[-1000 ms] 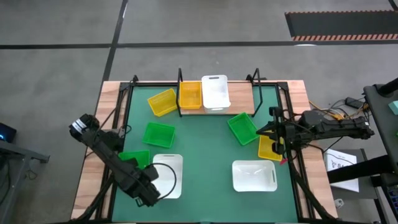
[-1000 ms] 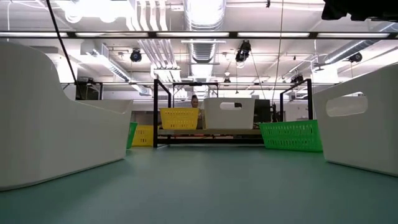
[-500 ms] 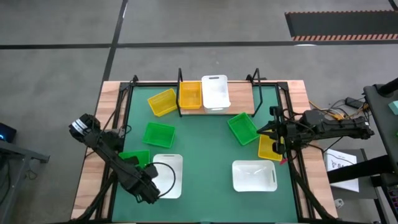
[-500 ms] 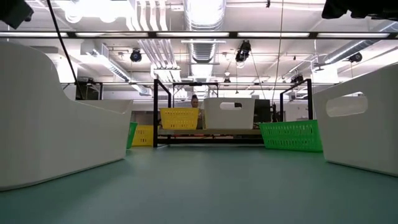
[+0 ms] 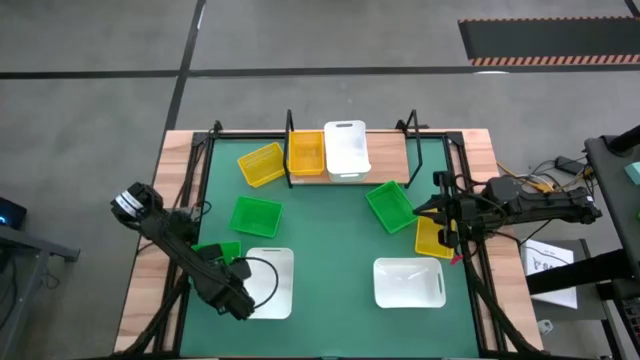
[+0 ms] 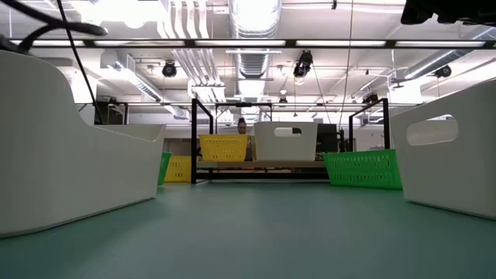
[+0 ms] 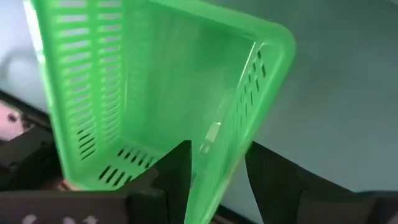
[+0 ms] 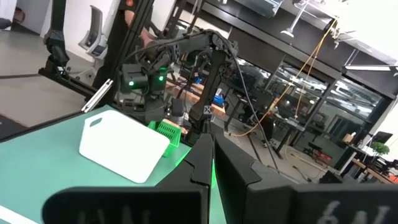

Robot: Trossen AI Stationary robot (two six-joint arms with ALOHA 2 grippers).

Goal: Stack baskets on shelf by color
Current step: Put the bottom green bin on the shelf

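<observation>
Green plastic fills our left wrist view: the left gripper [image 7: 214,168] has its two fingers part open astride the wall of a green basket [image 7: 149,93], one finger inside the rim and one outside. From above we see this gripper [image 5: 232,298] at the near left corner of the mat [image 5: 330,225], beside a white basket [image 5: 270,283], with the green basket [image 5: 214,254] just left of that white one.

We take the shelf [image 5: 385,155] at the mat's far edge as our landmark. On its board stand a yellow basket [image 5: 306,152] and, touching it on the right, a white basket [image 5: 346,150]. Just left of the shelf, on the mat, a second yellow basket [image 5: 261,164] lies tilted. In front of the shelf to the left sits another green basket [image 5: 255,216]; in front to the right sits a third green one [image 5: 390,204], turned at an angle. Well in front of the shelf on the right lies a third white basket [image 5: 408,282].

The right gripper [image 5: 447,222] hangs at the mat's right edge, over a third yellow basket [image 5: 432,238]. Its fingers look pressed together in the right wrist view, and we see nothing between them.
</observation>
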